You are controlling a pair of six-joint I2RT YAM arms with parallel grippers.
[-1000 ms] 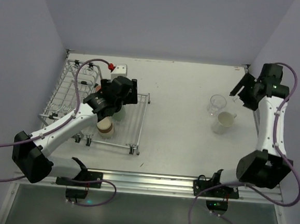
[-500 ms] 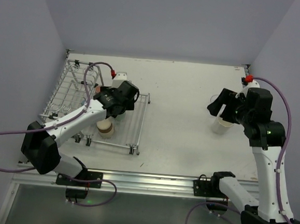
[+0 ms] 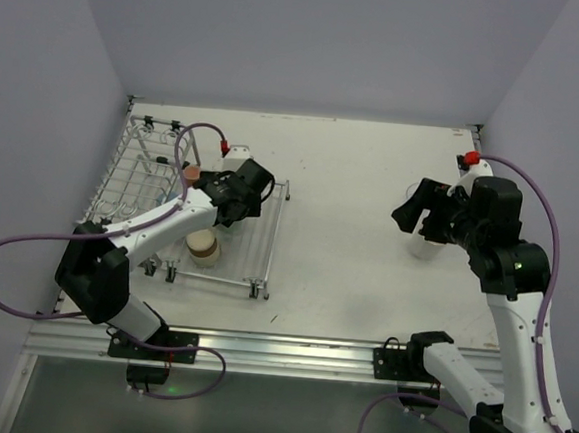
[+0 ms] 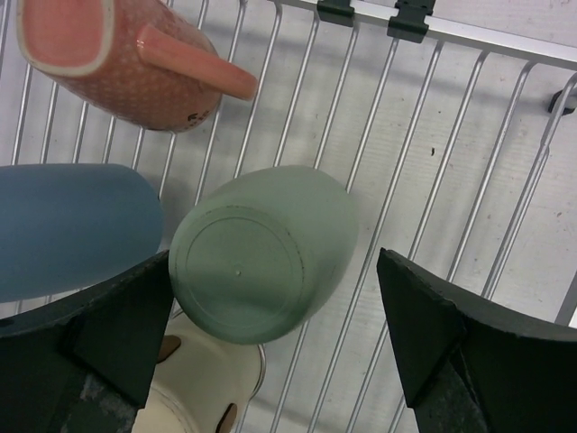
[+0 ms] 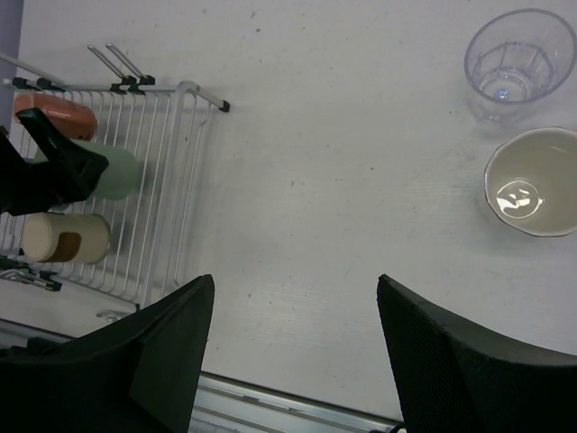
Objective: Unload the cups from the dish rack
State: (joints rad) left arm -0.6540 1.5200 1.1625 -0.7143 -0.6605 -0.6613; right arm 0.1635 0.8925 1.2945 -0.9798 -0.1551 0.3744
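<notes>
In the left wrist view the pale green cup (image 4: pixel 261 253) lies on its side on the dish rack (image 4: pixel 433 153), base toward the camera. My left gripper (image 4: pixel 270 334) is open, one finger on each side of that cup; no finger is touching it. Beside it lie a blue cup (image 4: pixel 72 225), a pink mug (image 4: pixel 126 63) and a cream cup with brown (image 4: pixel 198 397). My right gripper (image 5: pixel 293 298) is open and empty above bare table. A clear cup (image 5: pixel 520 63) and a white cup (image 5: pixel 534 180) stand upright on the table at the right.
From above, the rack (image 3: pixel 251 259) fills the left of the table, with its raised basket end (image 3: pixel 138 169) at the far left. My left gripper (image 3: pixel 232 212) is over the rack's flat part. My right gripper (image 3: pixel 410 211) hovers near the white cup (image 3: pixel 422 249).
My right arm has swung in from the far right corner toward the middle, above the two unloaded cups. My left gripper has moved down, over the green cup.
</notes>
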